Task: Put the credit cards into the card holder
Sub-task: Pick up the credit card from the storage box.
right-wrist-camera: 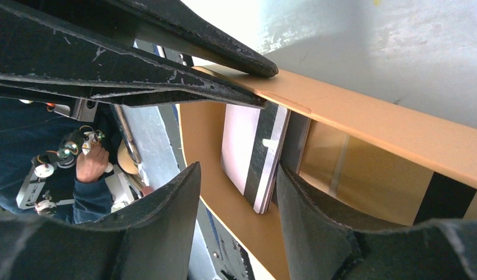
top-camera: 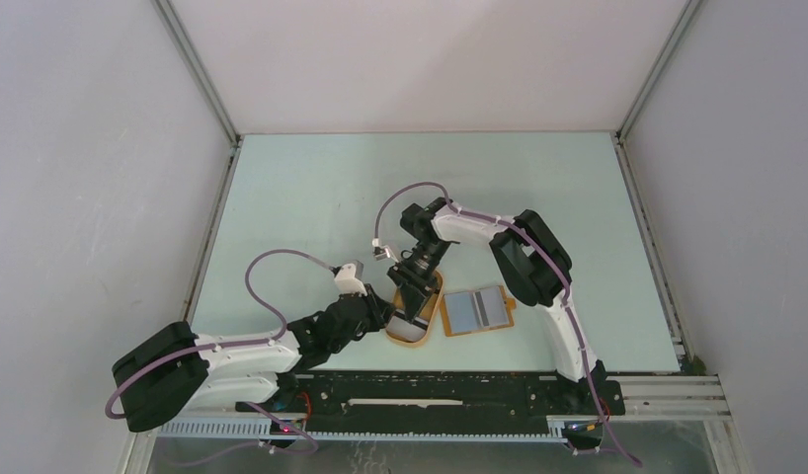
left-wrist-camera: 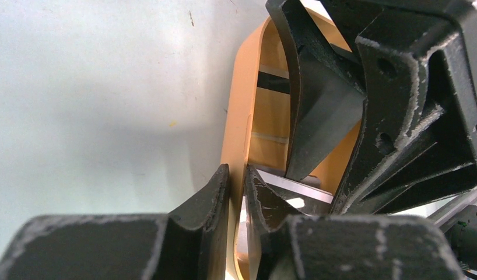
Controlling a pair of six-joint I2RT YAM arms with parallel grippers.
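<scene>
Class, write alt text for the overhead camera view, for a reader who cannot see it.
The left pincer sits at the rim of an oval orange tray at the front of the table, and the right pincer reaches down into it. Beside the tray lies an open card holder showing two grey-blue panels.

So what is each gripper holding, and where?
Left gripper pinches the orange tray by its rim; right gripper straddles a striped card, open, not gripping.

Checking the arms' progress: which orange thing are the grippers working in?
The oval orange tray with the raised rim, left of the flat card holder; the left gripper pinches its rim, the right gripper reaches inside.
</scene>
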